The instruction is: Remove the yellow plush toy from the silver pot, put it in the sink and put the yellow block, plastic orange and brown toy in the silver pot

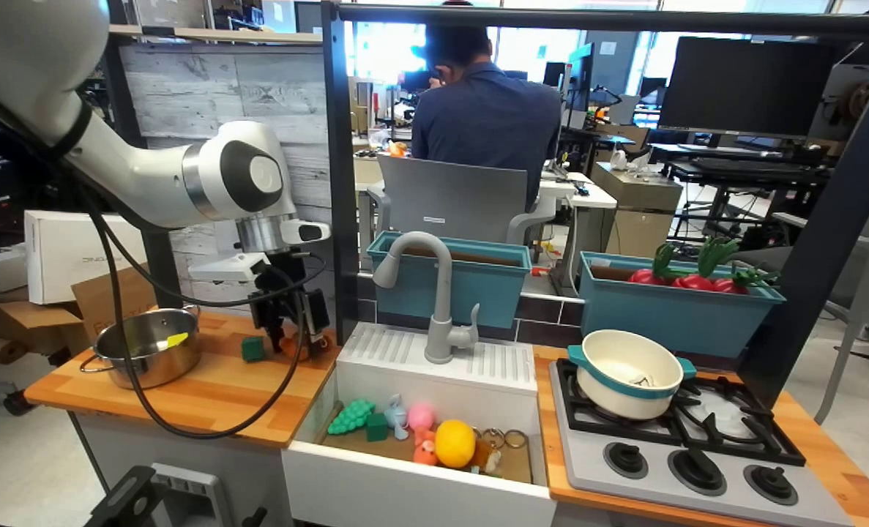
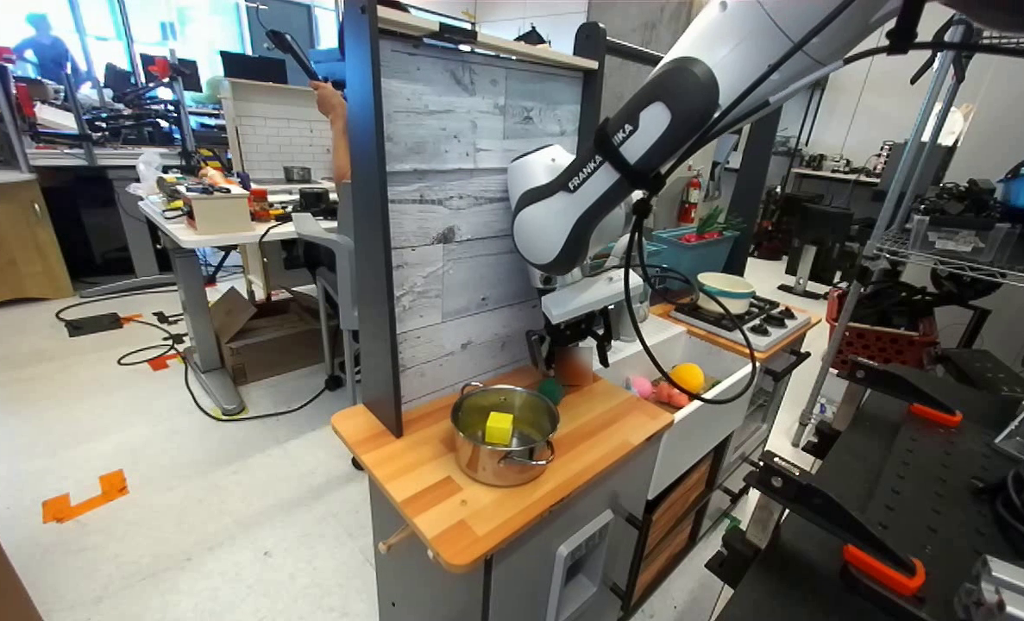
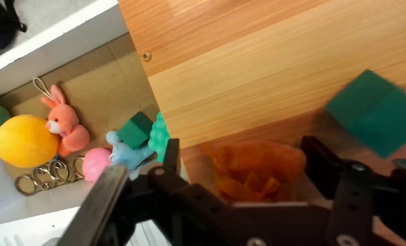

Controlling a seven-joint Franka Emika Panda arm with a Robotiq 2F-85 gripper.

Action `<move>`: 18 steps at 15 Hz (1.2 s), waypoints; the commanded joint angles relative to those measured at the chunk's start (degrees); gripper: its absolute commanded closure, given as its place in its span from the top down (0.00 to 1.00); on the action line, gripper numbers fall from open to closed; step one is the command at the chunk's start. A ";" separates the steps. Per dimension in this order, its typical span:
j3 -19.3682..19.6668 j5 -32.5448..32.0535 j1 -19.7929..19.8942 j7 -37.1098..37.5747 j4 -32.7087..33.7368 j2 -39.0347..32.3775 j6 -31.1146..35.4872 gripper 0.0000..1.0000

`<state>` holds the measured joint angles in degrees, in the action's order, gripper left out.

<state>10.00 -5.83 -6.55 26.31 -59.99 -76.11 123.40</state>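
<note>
Inside the silver pot [image 2: 477, 461] on the wooden counter lies the yellow block [image 2: 499, 428], seen in both exterior views. The yellow plush toy [image 1: 454, 443] rests in the white sink [image 1: 412, 483]. My gripper [image 3: 241, 147] is low over the counter's back corner, fingers wide apart around the brown toy [image 3: 257, 157], a blurred orange-brown lump. The right finger in the wrist view is close against the toy; a gap shows on the left side. Whether they touch I cannot tell. The plastic orange cannot be made out separately; it is hidden or out of view.
A green cube [image 3: 375, 112] stands on the counter close beside the gripper. Several toys and metal rings [image 3: 57, 171] lie in the sink. The grey faucet [image 1: 440, 307] rises behind it. A white-and-teal pot [image 1: 628, 373] sits on the stove. A grey plank wall [image 2: 477, 207] backs the counter.
</note>
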 commanded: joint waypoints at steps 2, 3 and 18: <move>1.84 -1.60 -1.18 0.70 7.07 -4.37 -3.42 0.49; 2.00 -1.74 -1.38 0.94 7.78 -4.72 -3.46 0.42; 1.67 -4.02 -8.99 2.22 -22.21 19.01 20.15 0.00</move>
<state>12.23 -7.93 -13.49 31.50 -70.94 -66.73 136.49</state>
